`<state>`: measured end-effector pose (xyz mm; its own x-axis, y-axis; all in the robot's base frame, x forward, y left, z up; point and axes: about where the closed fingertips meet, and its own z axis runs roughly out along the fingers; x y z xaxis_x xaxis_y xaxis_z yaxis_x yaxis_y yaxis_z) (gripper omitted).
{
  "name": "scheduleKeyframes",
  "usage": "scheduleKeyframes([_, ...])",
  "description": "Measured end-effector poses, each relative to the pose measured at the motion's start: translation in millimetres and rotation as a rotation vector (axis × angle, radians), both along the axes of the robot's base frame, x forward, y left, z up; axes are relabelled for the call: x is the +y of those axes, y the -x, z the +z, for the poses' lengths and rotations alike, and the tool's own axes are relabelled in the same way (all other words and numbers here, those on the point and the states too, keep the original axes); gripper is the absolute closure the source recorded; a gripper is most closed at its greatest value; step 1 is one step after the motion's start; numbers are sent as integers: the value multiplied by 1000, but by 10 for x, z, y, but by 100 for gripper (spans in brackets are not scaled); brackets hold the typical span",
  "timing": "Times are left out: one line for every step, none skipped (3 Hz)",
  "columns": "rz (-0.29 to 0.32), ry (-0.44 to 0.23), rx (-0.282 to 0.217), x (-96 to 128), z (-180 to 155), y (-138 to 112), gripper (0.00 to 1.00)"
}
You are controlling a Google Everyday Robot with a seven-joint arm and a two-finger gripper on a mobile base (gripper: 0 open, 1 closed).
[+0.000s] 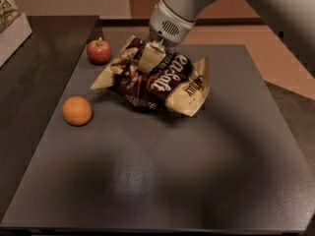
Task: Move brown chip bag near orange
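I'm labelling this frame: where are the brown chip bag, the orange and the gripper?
brown chip bag [160, 85]: camera view, dark middle panel.
orange [77, 110]: camera view, centre of the fruit.
gripper [149, 63]: camera view, between fingertips, clamped on the bag's top edge.

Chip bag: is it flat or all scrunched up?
Scrunched up. The brown chip bag is creased and bunched where the gripper pinches its top, and its tan ends flare out.

The bag [162, 85] is held over the table's [206, 181] far middle by the gripper [151, 58], clamped on its upper left. The orange [77, 110] is placed left and nearer, apart; the apple [99, 51] is set farther back.
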<state>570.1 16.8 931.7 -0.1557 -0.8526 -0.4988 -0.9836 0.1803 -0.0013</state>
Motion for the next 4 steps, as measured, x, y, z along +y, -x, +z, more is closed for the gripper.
scheduleKeyframes([9, 6, 40, 75, -92, -87, 100])
scheduleKeyframes([12, 11, 73, 130, -182, -160, 100])
scheduleKeyframes([3, 18, 98, 158, -248, -198, 82])
scheduleKeyframes([0, 23, 115, 174, -288, -207, 59])
